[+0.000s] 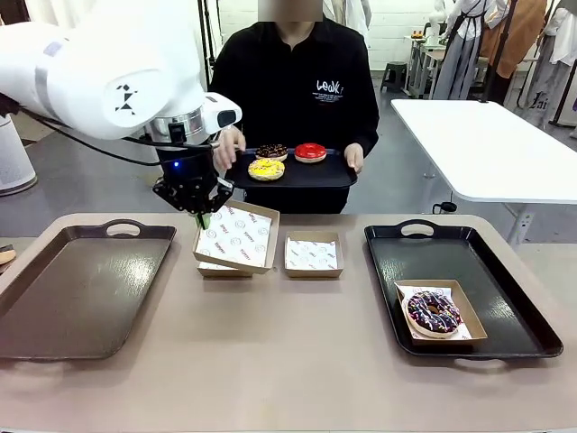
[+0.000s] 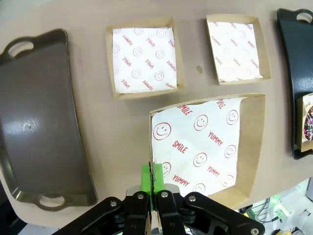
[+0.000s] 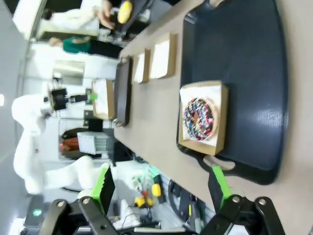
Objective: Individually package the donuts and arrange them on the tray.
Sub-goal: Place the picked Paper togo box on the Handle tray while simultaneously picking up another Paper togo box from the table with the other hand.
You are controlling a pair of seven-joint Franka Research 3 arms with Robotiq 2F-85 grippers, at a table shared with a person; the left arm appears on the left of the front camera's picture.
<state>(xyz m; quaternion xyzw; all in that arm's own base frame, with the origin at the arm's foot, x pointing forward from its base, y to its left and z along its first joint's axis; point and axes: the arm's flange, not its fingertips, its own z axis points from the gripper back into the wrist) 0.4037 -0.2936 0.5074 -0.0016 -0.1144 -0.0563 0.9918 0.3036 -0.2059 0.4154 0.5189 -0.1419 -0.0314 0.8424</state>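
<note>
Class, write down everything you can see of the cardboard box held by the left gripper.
The cardboard box is a shallow, open-topped brown tray lined with white paper printed with red smiley faces and the words SMILE and YUMMY. Empty, it hangs tilted, clear of the table, near a second such box lying flat. The left gripper pinches one wall between its shut fingers; nothing else touches it.

The tilted box [image 2: 252, 142] is looking like matt brown cardboard lined with printed paper; the black tray [image 1: 424, 262] is gleaming glossy, and the tan worktop [image 1: 270, 379] is showing smooth and matt.
</note>
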